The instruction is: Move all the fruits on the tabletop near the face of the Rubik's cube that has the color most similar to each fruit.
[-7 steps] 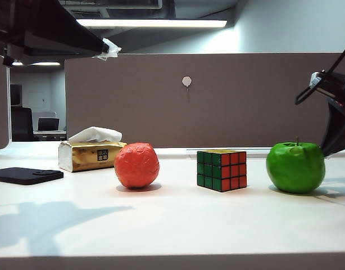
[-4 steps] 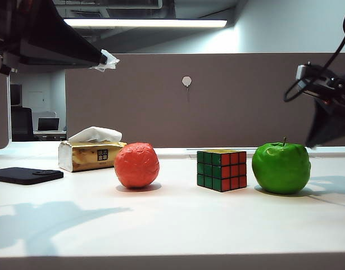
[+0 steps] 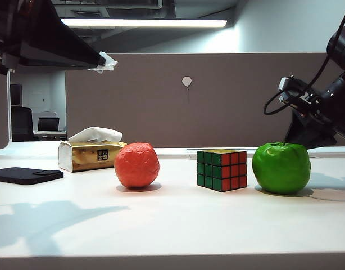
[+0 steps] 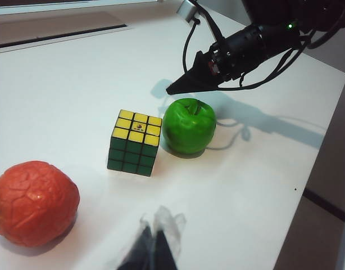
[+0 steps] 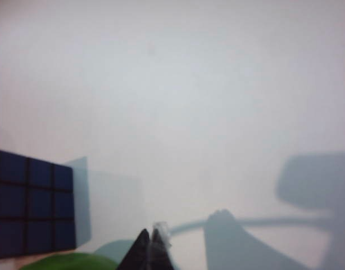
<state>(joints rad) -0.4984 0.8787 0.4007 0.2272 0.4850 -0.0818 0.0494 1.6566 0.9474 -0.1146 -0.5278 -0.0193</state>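
Fruits are sitting either side of the black-edged Rubik's cube (image 3: 222, 170) on the plain white tabletop (image 3: 172, 225): I am seeing the glossy green apple (image 3: 281, 167) just beside its red face, the wrinkled orange-red orange (image 3: 136, 165) well apart on the green side. My right gripper (image 4: 173, 89) is hovering just behind the apple, fingers together, holding nothing. My left gripper (image 4: 153, 250) is hanging pinched together, empty.
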